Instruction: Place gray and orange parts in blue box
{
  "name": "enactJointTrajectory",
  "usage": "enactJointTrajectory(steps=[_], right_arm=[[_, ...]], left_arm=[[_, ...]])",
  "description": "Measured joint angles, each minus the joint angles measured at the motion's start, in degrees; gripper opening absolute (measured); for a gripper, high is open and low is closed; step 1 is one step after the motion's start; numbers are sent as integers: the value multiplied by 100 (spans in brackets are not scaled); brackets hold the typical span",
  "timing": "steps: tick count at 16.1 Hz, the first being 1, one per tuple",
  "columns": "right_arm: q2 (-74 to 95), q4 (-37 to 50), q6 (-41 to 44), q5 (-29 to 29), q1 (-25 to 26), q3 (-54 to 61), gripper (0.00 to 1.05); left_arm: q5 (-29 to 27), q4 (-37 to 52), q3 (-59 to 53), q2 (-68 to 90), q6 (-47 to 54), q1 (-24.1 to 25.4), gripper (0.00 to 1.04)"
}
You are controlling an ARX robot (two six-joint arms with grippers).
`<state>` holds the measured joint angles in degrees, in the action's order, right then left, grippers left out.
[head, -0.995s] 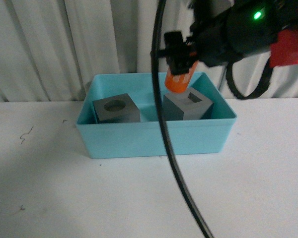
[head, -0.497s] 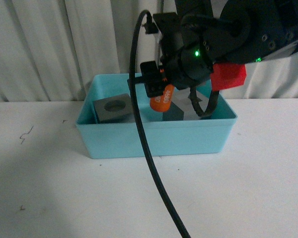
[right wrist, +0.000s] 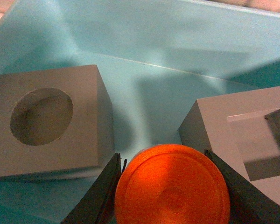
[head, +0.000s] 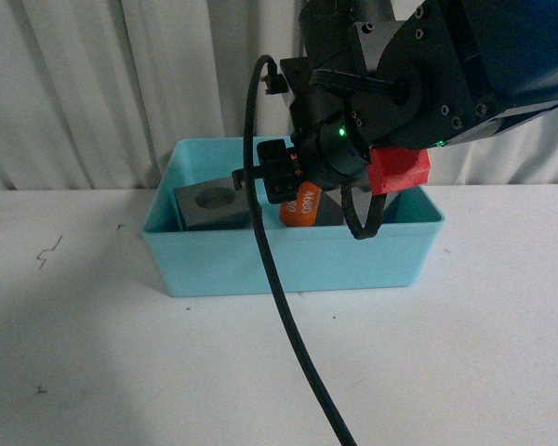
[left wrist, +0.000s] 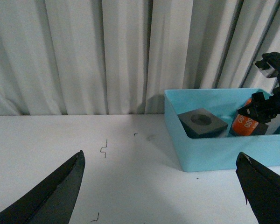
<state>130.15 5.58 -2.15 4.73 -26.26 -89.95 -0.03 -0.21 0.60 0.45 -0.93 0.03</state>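
The right gripper (head: 293, 190) clamps an orange cylinder (head: 302, 204) with white digits and hangs it inside the turquoise bin (head: 288, 255), low between the two gray cubes. In the front view the cylinder sits tilted, its lower end below the bin's rim, with the cube with the round recess (head: 214, 204) to the left on the bin floor and the cube with the square recess (head: 333, 210) mostly hidden behind the arm. The right wrist view looks down past the cylinder's round orange end (right wrist: 172, 184), a dark finger (right wrist: 102, 193) pressed against each side of it, the round-recess cube (right wrist: 49, 121) on one side and the square-recess cube (right wrist: 245, 140) on the other, both resting on the bin floor (right wrist: 144, 79). Whether the cylinder touches the floor cannot be told. The left gripper (left wrist: 163, 186) stands wide open and empty above the white table (left wrist: 107, 186), well apart from the bin (left wrist: 210, 154), its two dark fingers (left wrist: 51, 196) framing the left wrist view. A black cable (head: 279, 279) droops across the front of the bin
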Motion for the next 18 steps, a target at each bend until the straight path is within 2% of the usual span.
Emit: enactJointTrajectory(steps=[1,3,5,7,12,14,17,18], right_arm=[[7,4,0,2,0,0,52],[15,262,-92,28,2,31,76],[-417,848,-173,87,11,542,100],[-1005,1145,-173,125,39,1032,97],[-2105,1672,-116,133,144,1764,98],[-3268,1836,-35,205,332,2470,98],[-5110,1182,70,411,715,3856,98],[-5794,678,42,566,844,4478,98]], left_arm=[[0,0,0,0,0,0,98],[0,0,0,0,0,0,98],[0,0,0,0,0,0,98],[2,0,0,0,0,0,98],[0,0,0,0,0,0,98],[0,0,0,0,0,0,98],[0,0,0,0,0,0,98],[2,0,0,0,0,0,98]])
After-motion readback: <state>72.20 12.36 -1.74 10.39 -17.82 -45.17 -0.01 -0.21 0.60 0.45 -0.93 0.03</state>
